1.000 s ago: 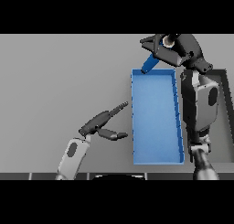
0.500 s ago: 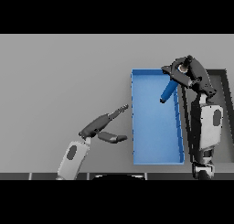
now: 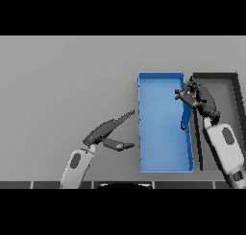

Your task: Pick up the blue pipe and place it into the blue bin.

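1. Nearest, the left hand [image 3: 106, 132] hangs over bare table just to the left of the blue bin [image 3: 163, 164]; its fingers are straight and relaxed, pointing toward the bin, thumb spread below, holding nothing.
2. The blue bin lies with its long side running away from the robot, between the two hands.
3. The blue pipe [image 3: 186, 115] is over the bin's right wall, its long axis roughly parallel to that wall; the lower end, with a small dark tip, points toward the robot and hangs inside the bin, while the upper end runs into the right hand [image 3: 196, 97].
4. The right hand sits at the bin's far right corner, fingers curled round the pipe's upper end. It is the farther hand; I judge that letting go would drop the pipe along the bin's right side.
5. Beyond the bin's right wall stands a dark bin [image 3: 233, 76].
6. No brand, label or writing is visible anywhere.
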You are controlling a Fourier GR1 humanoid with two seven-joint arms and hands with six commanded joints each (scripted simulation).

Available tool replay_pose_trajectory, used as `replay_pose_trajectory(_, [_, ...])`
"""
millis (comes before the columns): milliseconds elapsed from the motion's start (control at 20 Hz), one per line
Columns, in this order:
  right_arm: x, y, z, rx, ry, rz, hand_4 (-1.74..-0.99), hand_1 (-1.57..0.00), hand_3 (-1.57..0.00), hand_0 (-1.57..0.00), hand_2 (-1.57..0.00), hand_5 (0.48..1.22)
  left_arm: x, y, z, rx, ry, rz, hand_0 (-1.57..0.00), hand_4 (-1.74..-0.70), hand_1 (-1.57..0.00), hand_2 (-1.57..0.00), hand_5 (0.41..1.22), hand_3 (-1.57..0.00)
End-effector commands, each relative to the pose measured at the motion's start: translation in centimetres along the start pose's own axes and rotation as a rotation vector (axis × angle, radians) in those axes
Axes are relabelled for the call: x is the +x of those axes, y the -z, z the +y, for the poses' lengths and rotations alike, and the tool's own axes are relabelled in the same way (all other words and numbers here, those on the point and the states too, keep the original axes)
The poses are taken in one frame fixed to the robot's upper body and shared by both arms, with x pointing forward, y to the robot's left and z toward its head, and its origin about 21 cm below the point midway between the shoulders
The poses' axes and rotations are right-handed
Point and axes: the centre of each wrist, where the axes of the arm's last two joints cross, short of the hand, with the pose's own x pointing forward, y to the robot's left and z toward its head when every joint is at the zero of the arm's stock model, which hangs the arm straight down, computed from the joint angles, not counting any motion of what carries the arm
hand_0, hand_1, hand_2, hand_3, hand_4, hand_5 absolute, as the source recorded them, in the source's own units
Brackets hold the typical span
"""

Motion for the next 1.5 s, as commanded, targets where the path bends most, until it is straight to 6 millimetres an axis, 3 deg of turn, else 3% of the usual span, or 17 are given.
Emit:
replay_pose_trajectory(0, [-0.1, -0.1, 0.7, -0.010, -0.003, 0.008, -1.741, -1.57, -0.91, -1.57, -1.57, 1.221, 0.2, 0.1, -0.1, -0.003, 0.006, -0.010, 0.00, -0.88, 0.00, 0.00, 0.421, 0.00])
replay_pose_trajectory(50, [-0.2, -0.2, 1.0, -0.032, -0.002, 0.015, -1.741, -1.55, -0.85, -1.57, -1.57, 1.221, 0.1, -0.1, -0.2, -0.002, 0.002, -0.012, 0.00, -0.88, 0.00, 0.00, 0.421, 0.00])
replay_pose_trajectory(100, [-0.1, 0.0, 1.3, -0.037, -0.003, 0.021, -1.678, -1.34, -0.79, -1.46, -1.34, 1.221, 0.3, -0.2, -0.1, -0.004, 0.007, -0.015, 0.00, -0.88, 0.00, 0.00, 0.421, 0.00])
replay_pose_trajectory(200, [-0.1, 0.4, 1.2, -0.069, -0.037, 0.057, -1.503, -0.85, -0.50, -0.94, -0.86, 1.221, 0.1, -0.2, 0.0, -0.006, 0.005, 0.008, 0.00, -0.88, 0.00, 0.00, 0.422, 0.00])
replay_pose_trajectory(300, [-0.1, 0.7, 1.3, -0.032, -0.113, 0.085, -1.337, -0.55, -0.32, -0.60, -0.55, 1.221, 0.1, 0.0, -0.1, -0.003, 0.009, -0.001, 0.00, -0.88, 0.00, 0.00, 0.427, 0.00])
replay_pose_trajectory(500, [-0.2, 0.9, 1.8, 0.080, -0.302, 0.090, -1.142, -0.22, -0.13, -0.24, -0.22, 1.030, 0.2, 0.0, 0.1, -0.002, -0.002, -0.003, 0.00, -0.88, 0.00, 0.00, 0.429, 0.00])
replay_pose_trajectory(600, [-0.5, 1.0, 1.8, 0.101, -0.351, 0.187, -1.083, -0.14, -0.08, -0.16, -0.14, 0.934, 0.0, -0.1, -0.1, -0.002, -0.007, 0.005, 0.00, -0.89, 0.00, 0.00, 0.428, 0.00])
replay_pose_trajectory(1000, [-2.5, 1.3, 1.4, 0.096, -0.428, 0.324, -1.036, -0.02, -0.01, -0.03, -0.02, 0.713, 0.2, -0.2, -0.2, -0.004, -0.002, -0.001, 0.00, -0.89, 0.00, 0.00, 0.429, 0.00])
replay_pose_trajectory(1450, [-2.2, 1.1, 2.0, 0.120, -0.482, 0.366, -1.022, -0.01, 0.00, -0.01, -0.01, 0.649, -0.2, -0.5, -0.2, -0.004, 0.003, 0.003, 0.00, -0.88, 0.00, 0.00, 0.431, 0.00])
